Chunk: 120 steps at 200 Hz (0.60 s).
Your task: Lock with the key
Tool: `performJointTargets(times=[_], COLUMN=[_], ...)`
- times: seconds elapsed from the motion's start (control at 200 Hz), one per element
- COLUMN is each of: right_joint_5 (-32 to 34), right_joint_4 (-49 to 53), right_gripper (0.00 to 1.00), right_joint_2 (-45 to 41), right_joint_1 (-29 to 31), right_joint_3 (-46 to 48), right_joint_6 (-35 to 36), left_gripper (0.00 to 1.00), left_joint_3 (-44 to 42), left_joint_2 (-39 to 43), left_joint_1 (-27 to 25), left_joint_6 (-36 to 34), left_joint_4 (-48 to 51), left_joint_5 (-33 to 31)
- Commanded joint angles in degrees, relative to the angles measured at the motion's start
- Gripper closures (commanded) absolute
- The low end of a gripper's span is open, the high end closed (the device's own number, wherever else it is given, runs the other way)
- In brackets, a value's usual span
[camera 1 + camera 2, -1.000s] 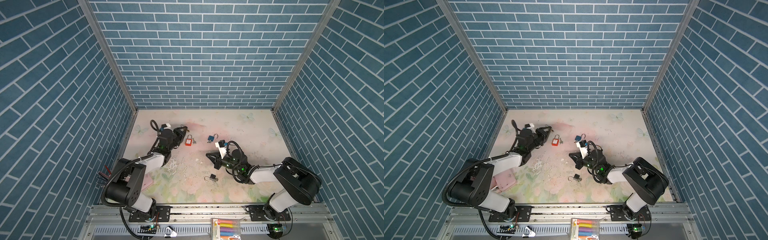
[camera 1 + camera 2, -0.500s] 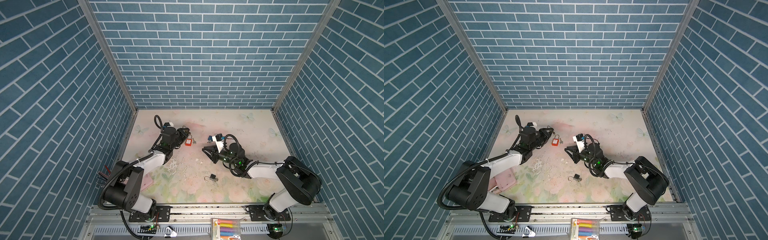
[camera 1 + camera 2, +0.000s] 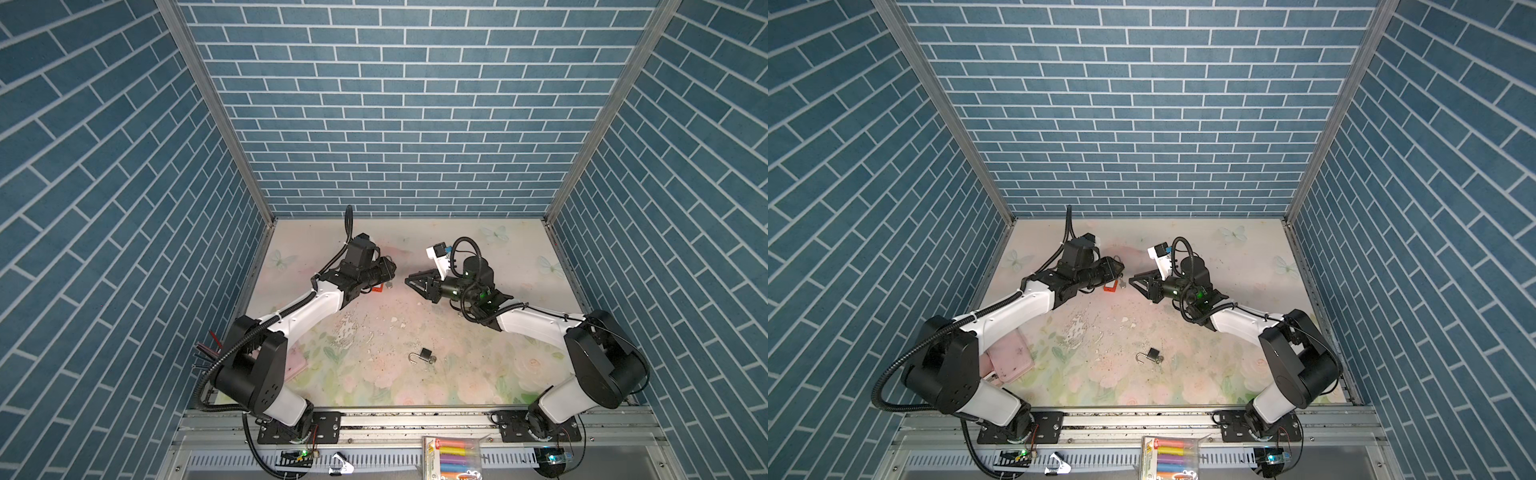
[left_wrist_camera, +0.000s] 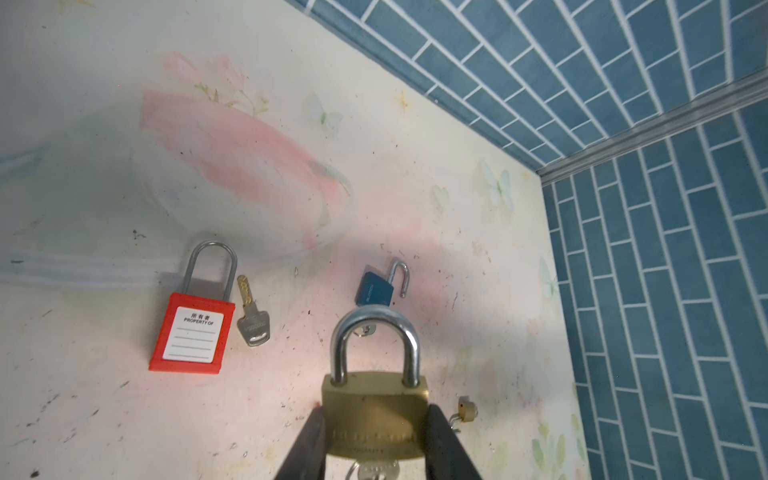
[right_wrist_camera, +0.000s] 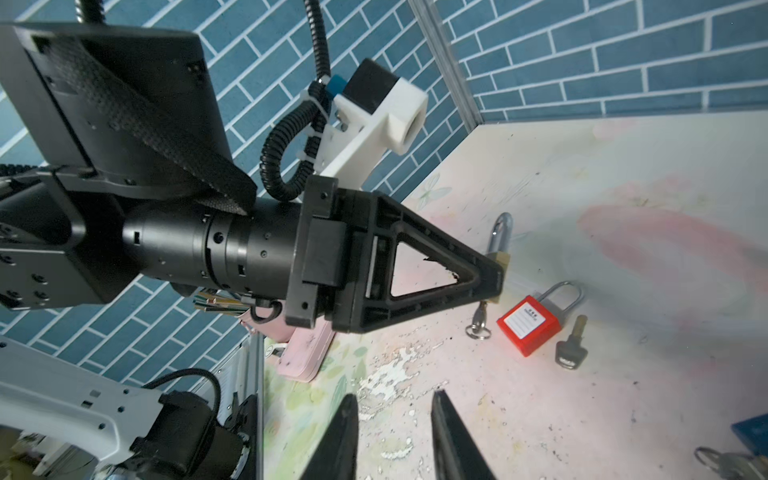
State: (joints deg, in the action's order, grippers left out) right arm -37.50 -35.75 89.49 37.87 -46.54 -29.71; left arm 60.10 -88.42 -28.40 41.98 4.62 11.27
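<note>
- The left fingers (image 4: 309,449) grip the brass lock (image 4: 376,411) by its body, held clear of the worktop (image 3: 478,374) over its middle, nearer the back edge; both shackle legs look seated;
- The lock's long axis runs across the fingers; the shackle is on the wrist-camera side and the key (image 5: 478,322) sticks out of the base on the opposite side, pointing down at the worktop with its ring hanging;
- The right fingers (image 5: 343,436) stand apart with nothing between them; their tips face the left ones, near but not touching;
- The key lies ahead of the right tips, so the right arm is the free one to take it; the fingers will probably need to line up on the key's head;
- Whether the key is fully home I cannot tell; it is blurred in the left wrist view;
- The red lock (image 4: 191,332) lies on the worktop beneath the left fingers; a low reach could nudge it.
</note>
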Motion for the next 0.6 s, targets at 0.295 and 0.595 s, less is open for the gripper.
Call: performJointTargets(times=[0.295, 0.595], right_joint_5=[-3.12, -2.00], right_joint_4=[14.66, 15.09], right_gripper=[0.71, 0.80], right_joint_2=[5.92, 10.10], right_joint_1=[0.14, 0.19], right_joint_3=[-7.12, -10.05], right_joint_6=[3.21, 3.14], left_gripper=[1.00, 1.00], left_joint_3=[3.80, 3.46], left_joint_2=[-0.18, -0.06], left_joint_1=[-3.21, -3.48], left_joint_6=[-7.56, -8.49], left_joint_4=[5.10, 4.91], left_joint_5=[-4.02, -4.16])
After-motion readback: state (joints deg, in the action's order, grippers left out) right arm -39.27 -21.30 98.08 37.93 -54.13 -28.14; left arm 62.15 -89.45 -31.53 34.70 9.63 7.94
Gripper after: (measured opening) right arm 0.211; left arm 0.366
